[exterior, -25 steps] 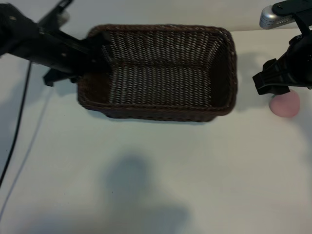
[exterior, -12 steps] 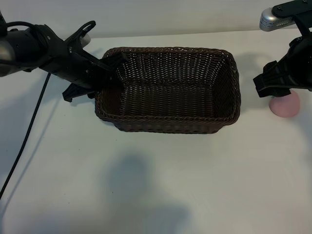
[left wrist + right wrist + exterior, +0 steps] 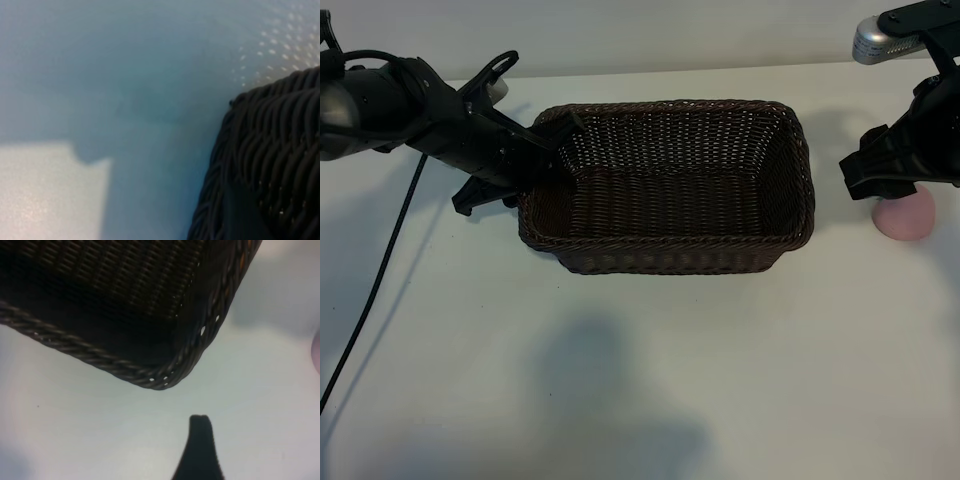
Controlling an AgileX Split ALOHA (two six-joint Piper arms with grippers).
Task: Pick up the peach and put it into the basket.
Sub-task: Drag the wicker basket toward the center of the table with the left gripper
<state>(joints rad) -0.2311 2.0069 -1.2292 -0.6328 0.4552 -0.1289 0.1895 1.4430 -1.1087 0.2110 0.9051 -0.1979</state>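
Exterior view first, from the left: I see my left arm reaching in from the left edge, its black gripper [image 3: 542,140] at the basket's [image 3: 665,258] left end. One finger lies over the braided rim at the far-left corner, and the rest of the gripper sits outside that short wall. I read this as the jaws clamped on the basket's left rim, partly apart with the wicker between them. From the left wrist camera I only get the dark weave [image 3: 270,165] close up against the pale table [image 3: 100,75], so that grip I take mainly from the overhead picture.

The basket rests on the white table [image 3: 640,380] at the middle, long side running left to right, nothing inside it.

Further right, just past the basket's right end, my right gripper [image 3: 880,172] hangs above the table with its jaws spread wide and nothing in them. The peach [image 3: 907,217] lies on the table at the right edge, just beside and partly under that gripper, outside the basket. In the right wrist camera one dark fingertip [image 3: 200,442] shows over bare table near the basket's corner [image 3: 165,377].
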